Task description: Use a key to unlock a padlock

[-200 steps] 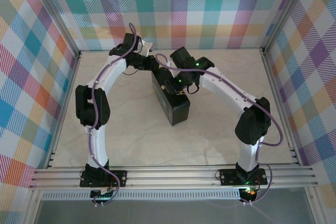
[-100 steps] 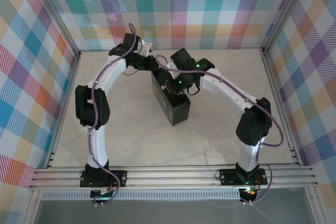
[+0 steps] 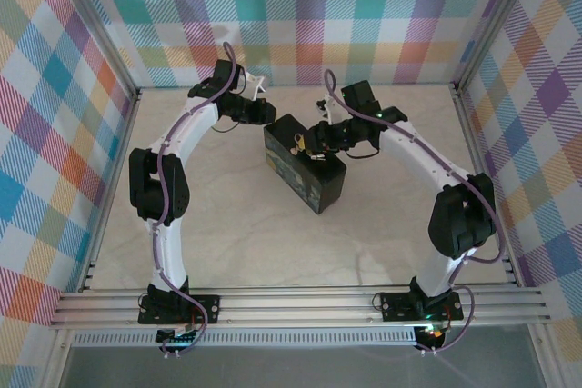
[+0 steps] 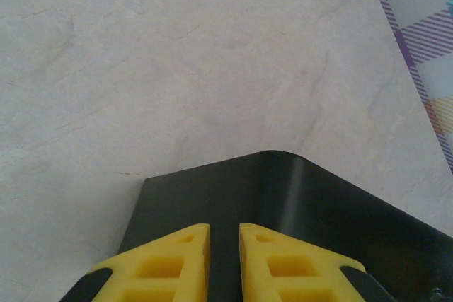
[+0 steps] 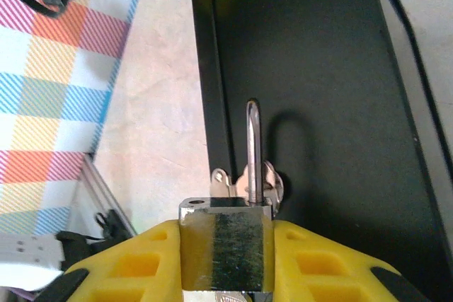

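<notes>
Silvery padlock (image 5: 225, 245), yellow fingertips (image 5: 138, 265), black tin (image 5: 318, 90), perhaps marbled table (image 4: 177, 61)

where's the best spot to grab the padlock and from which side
Grip the padlock by the two flat sides of its square body, coming from the bottom end, opposite the shackle, as the right claw does. The shackle looks threaded through the hasp on the tin box, so that end is blocked.

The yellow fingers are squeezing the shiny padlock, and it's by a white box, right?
No, the box is black, not white; the right wrist view shows it. The right gripper does squeeze the shiny padlock with its yellow fingers.
</notes>
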You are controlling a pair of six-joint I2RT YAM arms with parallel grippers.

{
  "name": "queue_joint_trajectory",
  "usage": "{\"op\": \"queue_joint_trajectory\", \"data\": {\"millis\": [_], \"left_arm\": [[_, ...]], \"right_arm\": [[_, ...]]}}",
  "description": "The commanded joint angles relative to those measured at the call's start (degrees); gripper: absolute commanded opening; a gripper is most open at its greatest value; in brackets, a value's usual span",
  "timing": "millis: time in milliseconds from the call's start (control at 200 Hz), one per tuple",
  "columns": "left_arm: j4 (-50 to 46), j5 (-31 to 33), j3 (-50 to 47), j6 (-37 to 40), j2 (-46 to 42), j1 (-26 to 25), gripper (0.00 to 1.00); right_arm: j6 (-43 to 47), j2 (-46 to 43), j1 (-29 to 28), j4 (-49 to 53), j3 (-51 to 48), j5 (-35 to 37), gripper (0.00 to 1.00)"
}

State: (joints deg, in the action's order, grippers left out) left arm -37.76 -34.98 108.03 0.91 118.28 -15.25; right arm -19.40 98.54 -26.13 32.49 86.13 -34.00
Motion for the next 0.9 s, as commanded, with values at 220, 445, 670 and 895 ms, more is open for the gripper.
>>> {"op": "queue_joint_trajectory", "data": {"millis": [220,445,670,895], "left_arm": [[-4.78,-0.81,-1.55,1.6,-0.67,-1.28,0.17],[-5.2,0.61,-1.11,1.4,-0.86,-1.19,0.17],[-5.54,1.87,0.66,0.42,-1.73,-1.01,0.2],[-5.64,3.75,3.71,-1.85,-3.51,-0.75,0.3]], "right_arm": [[-3.36,0.93,-0.42,-5.66,1.54,-3.76,0.27],[-4.85,-0.02,0.14,-7.93,1.15,-2.58,0.27],[-6.11,-3.8,2.58,-8.15,0.92,-3.79,0.27],[-6.23,-8.76,9.94,-7.35,-4.66,-2.71,0.28]]}}
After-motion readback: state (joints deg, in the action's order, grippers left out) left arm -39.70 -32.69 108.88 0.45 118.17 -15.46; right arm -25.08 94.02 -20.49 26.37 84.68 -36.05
